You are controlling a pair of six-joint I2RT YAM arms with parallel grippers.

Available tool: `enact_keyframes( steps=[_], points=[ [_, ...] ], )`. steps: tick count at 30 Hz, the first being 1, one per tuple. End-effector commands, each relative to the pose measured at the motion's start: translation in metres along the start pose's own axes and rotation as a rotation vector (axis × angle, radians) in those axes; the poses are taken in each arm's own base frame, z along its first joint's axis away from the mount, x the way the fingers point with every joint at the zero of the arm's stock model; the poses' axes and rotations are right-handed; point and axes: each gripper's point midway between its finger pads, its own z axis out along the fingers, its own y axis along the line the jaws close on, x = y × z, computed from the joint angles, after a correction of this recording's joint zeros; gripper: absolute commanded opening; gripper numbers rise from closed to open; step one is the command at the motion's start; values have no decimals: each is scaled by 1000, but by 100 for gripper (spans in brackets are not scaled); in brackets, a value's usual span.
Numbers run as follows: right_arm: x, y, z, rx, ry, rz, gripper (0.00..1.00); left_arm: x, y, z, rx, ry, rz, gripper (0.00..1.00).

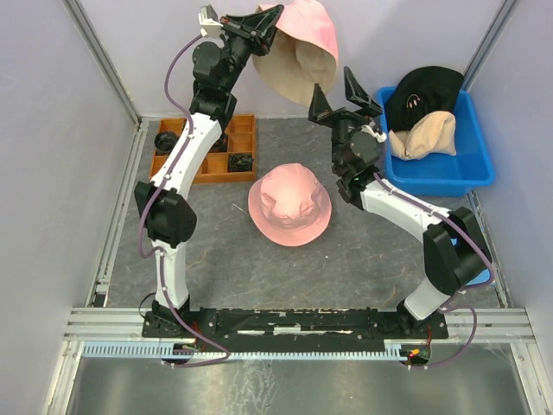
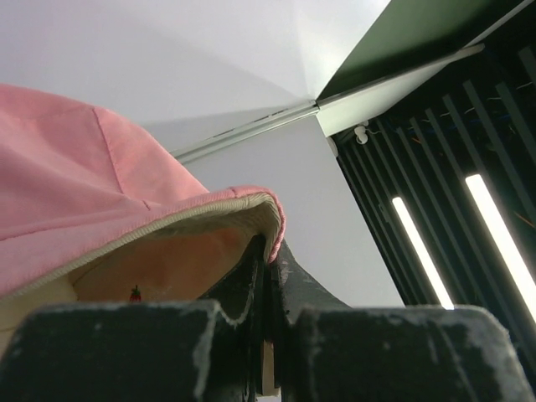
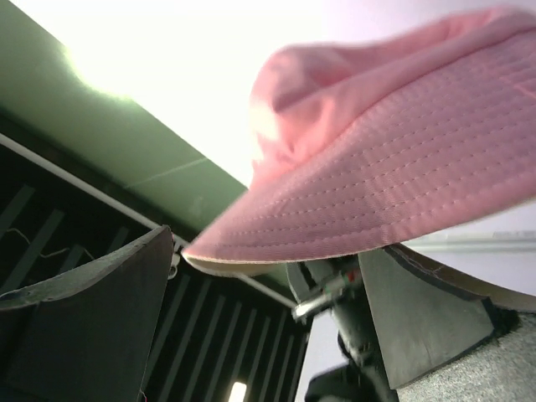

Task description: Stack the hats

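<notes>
The white-and-black left arm (image 1: 184, 160) reaches high and back, its black two-finger left gripper (image 1: 262, 22) pinched tight on the brim of a pink fabric bucket hat (image 1: 304, 30). The matching right arm (image 1: 402, 207) bends at the elbow, its right gripper (image 1: 339, 97) raised, jaws spread wide and holding nothing.

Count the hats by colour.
Pink: 2, held hat and table hat
Black: 1, black hat
Beige: 1, beige hat
Total: 4
</notes>
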Motion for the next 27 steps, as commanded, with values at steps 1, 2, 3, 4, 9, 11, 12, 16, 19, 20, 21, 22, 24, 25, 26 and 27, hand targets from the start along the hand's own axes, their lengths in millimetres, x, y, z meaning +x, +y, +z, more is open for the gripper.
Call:
enact_keyframes(
  steps=[1, 2, 3, 4, 9, 11, 12, 16, 19, 20, 21, 22, 24, 25, 26, 27],
  points=[
    [-20, 44, 5, -102, -30, 121, 99, 4, -90, -17, 183, -28, 21, 3],
    [-24, 46, 6, -106, -38, 119, 99, 5, -91, -17, 183, -28, 20, 3],
    [-27, 46, 7, -108, -41, 117, 99, 6, -93, -18, 185, -28, 21, 3],
    [-29, 46, 7, -107, -47, 117, 99, 6, -94, -18, 188, -28, 18, 3],
    [-37, 41, 10, -104, -57, 124, 99, 8, -101, -19, 208, -23, 6, 3],
    [-38, 37, 12, -101, -57, 124, 99, 10, -103, -19, 214, -20, 0, 3],
    [-38, 36, 14, -100, -55, 127, 99, 11, -104, -19, 215, -18, -2, 3],
    [-36, 30, 21, -97, -42, 147, 99, 18, -104, -20, 217, -5, -9, 3],
    [-31, 29, 25, -99, -29, 160, 99, 20, -105, -21, 221, 1, -15, 3],
    [-30, 29, 27, -99, -27, 162, 99, 22, -105, -21, 220, 4, -17, 3],
    [-30, 27, 28, -93, -29, 162, 99, 23, -105, -21, 221, 5, -18, 3],
    [-29, 28, 29, -94, -25, 167, 99, 22, -106, -22, 223, 5, -20, 3],
    [-29, 23, 31, -84, -22, 170, 99, 23, -108, -23, 228, 6, -28, 3],
    [-30, 23, 32, -82, -21, 170, 99, 22, -109, -24, 230, 5, -28, 3],
    [-30, 20, 32, -75, -21, 170, 96, 23, -110, -24, 233, 5, -29, 3],
    [-30, 19, 33, -75, -21, 172, 94, 23, -112, -25, 236, 7, -31, 3]
  ],
)
